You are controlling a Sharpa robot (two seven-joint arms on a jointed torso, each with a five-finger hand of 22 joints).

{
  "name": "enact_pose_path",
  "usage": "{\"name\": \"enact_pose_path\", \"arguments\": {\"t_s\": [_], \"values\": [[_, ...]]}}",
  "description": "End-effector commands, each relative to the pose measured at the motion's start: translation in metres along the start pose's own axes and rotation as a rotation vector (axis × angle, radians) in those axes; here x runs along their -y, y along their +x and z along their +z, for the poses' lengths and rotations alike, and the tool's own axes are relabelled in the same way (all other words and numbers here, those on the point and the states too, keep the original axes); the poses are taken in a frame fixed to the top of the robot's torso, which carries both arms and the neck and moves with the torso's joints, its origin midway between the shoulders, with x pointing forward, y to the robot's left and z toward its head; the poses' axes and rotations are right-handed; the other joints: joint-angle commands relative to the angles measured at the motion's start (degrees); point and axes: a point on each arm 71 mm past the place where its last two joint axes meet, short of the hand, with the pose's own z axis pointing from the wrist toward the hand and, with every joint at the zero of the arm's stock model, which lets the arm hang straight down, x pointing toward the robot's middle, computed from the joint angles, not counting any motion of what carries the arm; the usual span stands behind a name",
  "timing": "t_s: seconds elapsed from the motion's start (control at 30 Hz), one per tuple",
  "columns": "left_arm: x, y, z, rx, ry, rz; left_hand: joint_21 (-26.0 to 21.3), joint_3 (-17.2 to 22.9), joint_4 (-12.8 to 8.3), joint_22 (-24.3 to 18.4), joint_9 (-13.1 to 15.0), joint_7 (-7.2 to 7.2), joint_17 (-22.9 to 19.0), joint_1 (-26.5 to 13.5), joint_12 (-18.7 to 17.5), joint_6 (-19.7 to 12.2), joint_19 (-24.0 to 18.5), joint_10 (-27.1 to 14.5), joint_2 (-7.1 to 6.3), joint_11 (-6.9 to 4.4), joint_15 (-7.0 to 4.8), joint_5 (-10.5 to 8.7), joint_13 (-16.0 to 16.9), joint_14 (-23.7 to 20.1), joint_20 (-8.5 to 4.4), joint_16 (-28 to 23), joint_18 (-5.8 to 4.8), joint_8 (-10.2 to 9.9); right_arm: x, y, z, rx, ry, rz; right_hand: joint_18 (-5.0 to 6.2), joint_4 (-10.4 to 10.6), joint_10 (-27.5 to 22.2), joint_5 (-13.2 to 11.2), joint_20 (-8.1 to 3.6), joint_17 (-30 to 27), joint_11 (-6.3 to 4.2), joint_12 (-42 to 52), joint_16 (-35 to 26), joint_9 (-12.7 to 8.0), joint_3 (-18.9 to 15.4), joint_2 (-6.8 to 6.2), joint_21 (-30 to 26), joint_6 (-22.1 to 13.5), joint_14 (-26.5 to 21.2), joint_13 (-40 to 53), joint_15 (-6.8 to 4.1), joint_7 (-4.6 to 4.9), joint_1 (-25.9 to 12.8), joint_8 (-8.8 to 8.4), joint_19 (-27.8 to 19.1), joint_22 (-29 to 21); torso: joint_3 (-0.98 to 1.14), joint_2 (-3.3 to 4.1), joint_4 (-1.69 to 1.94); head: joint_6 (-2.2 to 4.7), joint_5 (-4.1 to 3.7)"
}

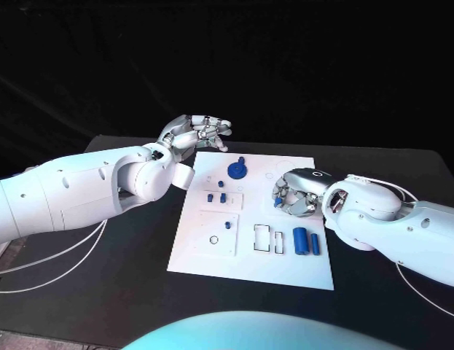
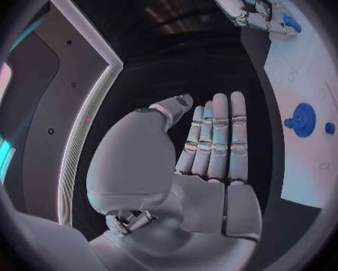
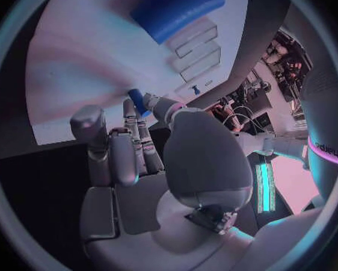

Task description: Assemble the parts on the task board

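Fingers (image 3: 139, 111) of the right hand (image 1: 295, 195) pinch a small blue part (image 1: 277, 200) over the task board's (image 1: 211, 259) right-centre, not yet being inserted; next comes alignment with a slot. Left hand (image 1: 198, 133) hovers upper-centre, fingers straight, empty.

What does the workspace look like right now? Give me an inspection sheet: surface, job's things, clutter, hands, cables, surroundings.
Surface: black table, task board lying flat in its middle.
Job's things: round blue part at the board's far end; two blue cylinders lying side by side near the right edge; small blue pieces left of centre.
Clutter: nothing seen.
Hands: left hand raised beyond the board's far left corner, fingers straight and together in its wrist view, holding nothing. Right hand over the board's right side, pinching a small blue part at its fingertips.
Cables: white cables hang under the left arm; another under the right arm.
Surroundings: dark backdrop.
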Motion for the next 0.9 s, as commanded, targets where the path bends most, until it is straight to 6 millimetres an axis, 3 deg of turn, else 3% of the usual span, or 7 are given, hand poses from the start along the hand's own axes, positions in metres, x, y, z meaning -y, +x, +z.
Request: {"name": "enact_pose_path", "arguments": {"t_s": [0.03,0.23,0.4,0.7,0.9], "values": [[0.001,0.002,0.000,-0.016,0.005,-0.011,-0.38,-0.21,-0.25,-0.09,0.08,0.29,0.13,0.36,-0.33,0.05,0.05,0.19,0.43,0.36,0.44,0.26,-0.03,-0.10,0.21,-0.34,0.62,-0.21,0.001,0.000,0.000,0.026,0.011,-0.012,-0.39,0.04,0.77,-0.51,-0.28,0.09,-0.16,0.34,0.33,0.23,0.66,1.01,0.35,0.77,2.20,0.19,-0.45,-0.10,0.11,0.56,0.36,0.17,0.02,0.02,-0.03,-0.10,0.06],[0.001,0.002,0.000,-0.016,0.004,-0.011,-0.38,-0.21,-0.25,-0.09,0.08,0.29,0.13,0.36,-0.33,0.05,0.05,0.19,0.43,0.36,0.44,0.26,-0.03,-0.10,0.21,-0.34,0.62,-0.21,0.000,-0.001,0.001,0.063,0.023,-0.011,-0.47,-0.25,1.82,-1.48,-0.64,0.12,-0.61,0.67,0.54,0.83,1.55,2.12,0.71,1.80,2.25,0.47,-0.84,-0.53,0.63,1.60,0.61,0.56,0.00,0.01,-0.02,-0.19,0.00],[0.001,0.001,0.000,-0.015,0.004,-0.011,-0.38,-0.21,-0.25,-0.09,0.08,0.29,0.13,0.36,-0.33,0.05,0.05,0.19,0.43,0.36,0.44,0.26,-0.03,-0.10,0.21,-0.34,0.62,-0.21,0.000,-0.003,0.000,0.104,0.025,-0.004,-0.54,-0.48,2.31,-1.48,-0.81,0.15,-0.82,0.85,0.64,1.28,1.81,2.41,1.03,2.39,2.29,0.65,-1.01,-0.77,0.76,2.33,0.81,0.85,-0.04,-0.02,0.06,-0.23,-0.04],[0.001,0.000,0.001,-0.011,0.004,-0.009,-0.38,-0.21,-0.25,-0.09,0.08,0.29,0.13,0.36,-0.33,0.05,0.05,0.19,0.43,0.36,0.44,0.26,-0.03,-0.10,0.21,-0.34,0.62,-0.21,-0.002,-0.015,-0.014,0.193,0.013,0.014,-0.62,-0.67,2.63,-1.21,-0.92,0.23,-0.94,0.94,0.75,1.55,2.07,2.62,1.39,2.53,2.33,0.76,-1.13,-0.84,0.89,2.73,1.02,1.14,-0.14,-0.13,-0.10,-0.10,0.07],[0.000,-0.001,0.001,-0.009,0.004,-0.008,-0.40,-0.23,-0.26,-0.10,0.09,0.29,0.17,0.36,-0.41,0.06,0.07,0.21,0.52,0.36,0.44,0.26,-0.02,-0.09,0.23,-0.37,0.63,-0.21,-0.018,-0.028,-0.024,0.244,-0.037,0.036,-0.67,-0.69,2.72,-1.18,-0.94,0.30,-0.95,0.97,0.81,1.62,2.07,2.57,1.60,2.58,2.35,0.79,-1.15,-0.85,0.85,2.83,1.13,1.29,-0.07,-0.07,-0.07,0.01,0.14]]}}
